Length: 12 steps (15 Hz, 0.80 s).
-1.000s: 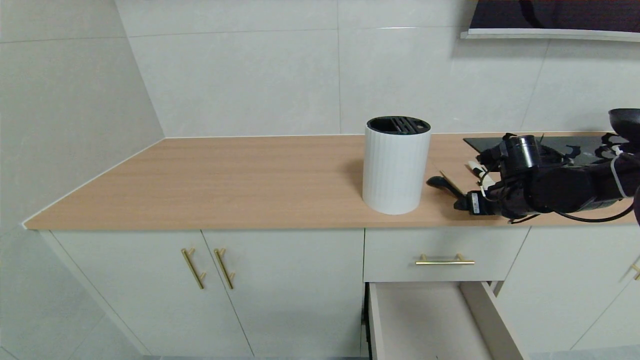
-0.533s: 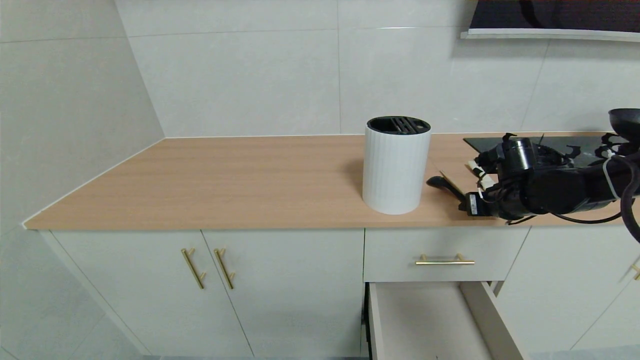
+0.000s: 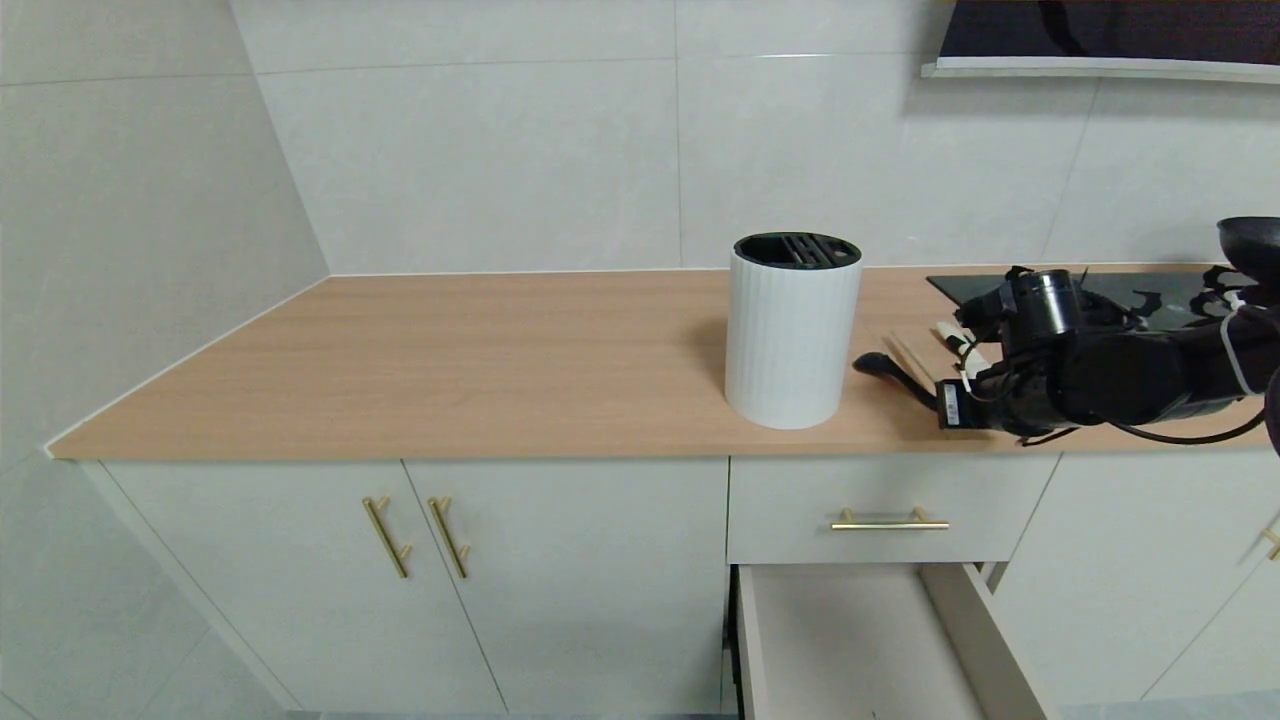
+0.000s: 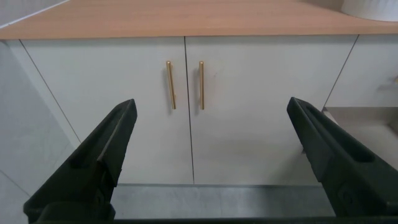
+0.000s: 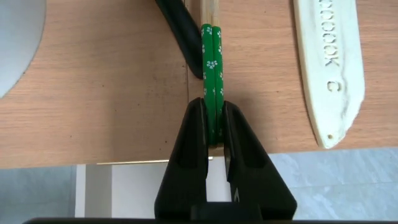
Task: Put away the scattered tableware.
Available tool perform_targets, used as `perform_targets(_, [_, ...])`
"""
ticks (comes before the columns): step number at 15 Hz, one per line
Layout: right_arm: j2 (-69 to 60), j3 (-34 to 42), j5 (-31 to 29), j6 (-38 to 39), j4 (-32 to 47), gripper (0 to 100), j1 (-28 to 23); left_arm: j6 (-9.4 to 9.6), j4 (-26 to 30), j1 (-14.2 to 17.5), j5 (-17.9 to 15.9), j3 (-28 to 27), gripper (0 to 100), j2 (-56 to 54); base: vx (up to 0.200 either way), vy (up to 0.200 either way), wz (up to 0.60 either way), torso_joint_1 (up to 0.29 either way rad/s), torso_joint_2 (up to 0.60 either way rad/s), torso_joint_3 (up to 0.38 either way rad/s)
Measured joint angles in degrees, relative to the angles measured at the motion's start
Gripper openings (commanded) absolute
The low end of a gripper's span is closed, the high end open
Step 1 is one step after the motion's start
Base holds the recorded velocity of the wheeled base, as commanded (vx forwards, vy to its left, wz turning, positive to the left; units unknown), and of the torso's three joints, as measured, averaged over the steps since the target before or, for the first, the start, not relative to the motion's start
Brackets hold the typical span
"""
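Note:
A pair of chopsticks with green patterned ends [image 5: 211, 68] lies on the wooden counter [image 3: 480, 350], and my right gripper [image 5: 212, 127] is shut on those green ends near the counter's front edge. In the head view the right gripper [image 3: 950, 405] sits just right of the white ribbed utensil holder [image 3: 792, 340], with the chopsticks' wooden shafts [image 3: 908, 356] slanting back from it. A black spoon [image 3: 880, 366] lies beside the chopsticks, its black handle [image 5: 180, 37] crossing next to them. A white knife-like utensil [image 5: 329, 68] lies further right. My left gripper [image 4: 211, 162] hangs open before the cabinet doors.
A black cooktop [image 3: 1080, 290] with a dark pot [image 3: 1250, 240] stands at the counter's far right. Below the counter a drawer [image 3: 860, 640] stands pulled open under a shut drawer with a gold handle [image 3: 888, 521]. Cabinet doors with gold handles [image 4: 185, 84] sit to the left.
My right gripper has closed on the chopsticks. The holder and spoon stay where they were.

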Motion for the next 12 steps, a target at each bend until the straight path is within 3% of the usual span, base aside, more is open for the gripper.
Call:
perform_targets(4, [-4.8, 3.3, 0.0, 0.0, 0.1, 0, 0.0, 0.00, 0.0, 0.0, 0.0, 0.0, 100, 0.0, 0.000, 0.000, 0.00, 0.000, 0.00, 0.000])
perform_targets(10, [-22.2, 19.3, 0.2, -0.1, 0.3, 0, 1.8, 0.00, 0.0, 0.0, 0.0, 0.0, 100, 0.0, 0.000, 0.000, 0.00, 0.000, 0.00, 0.000])
perform_targets(12, [-29.7, 24.8, 3.1, -1.5, 1.2, 0, 2.8, 0.00, 0.0, 0.0, 0.0, 0.0, 100, 0.0, 0.000, 0.000, 0.00, 0.000, 0.00, 0.000])
